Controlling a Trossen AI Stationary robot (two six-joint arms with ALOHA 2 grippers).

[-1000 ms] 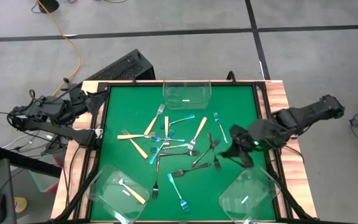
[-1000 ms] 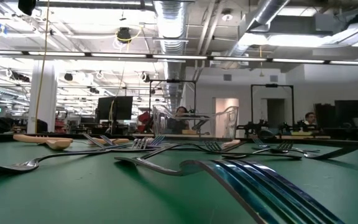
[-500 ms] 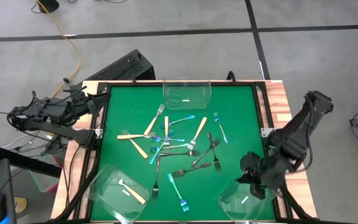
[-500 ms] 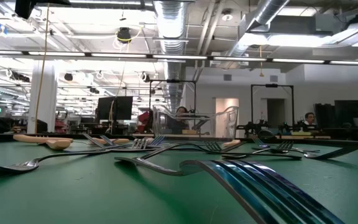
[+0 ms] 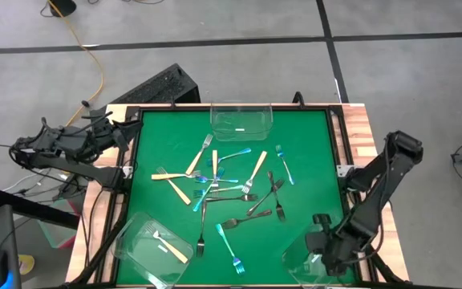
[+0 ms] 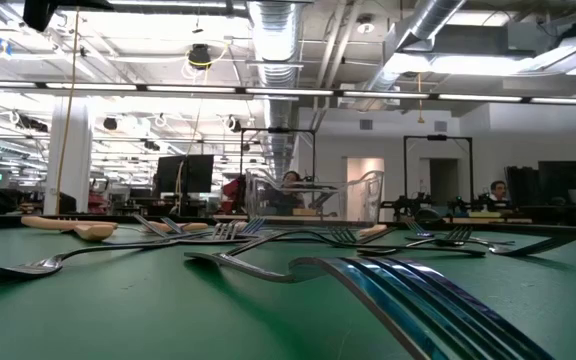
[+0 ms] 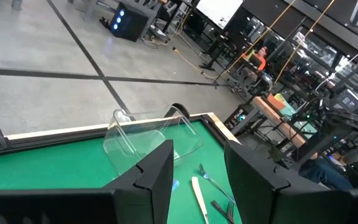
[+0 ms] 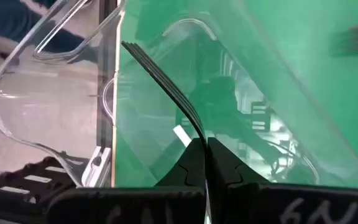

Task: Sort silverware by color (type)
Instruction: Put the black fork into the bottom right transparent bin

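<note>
The right hand [image 8: 205, 163] is pinching a dark grey fork [image 8: 166, 84] by its thin, stiff, slippery handle over the clear tub [image 5: 315, 258]; the left hand [image 7: 197, 180] is waiting spread.

Even overhead light; soft shadows; nearest fork [image 6: 408, 295] blurred; tub [image 8: 229, 93] glare.

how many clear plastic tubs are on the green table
3. One clear plastic tub sits at the far middle edge, a second at the near left corner, a third at the near right corner under the right gripper.
</note>
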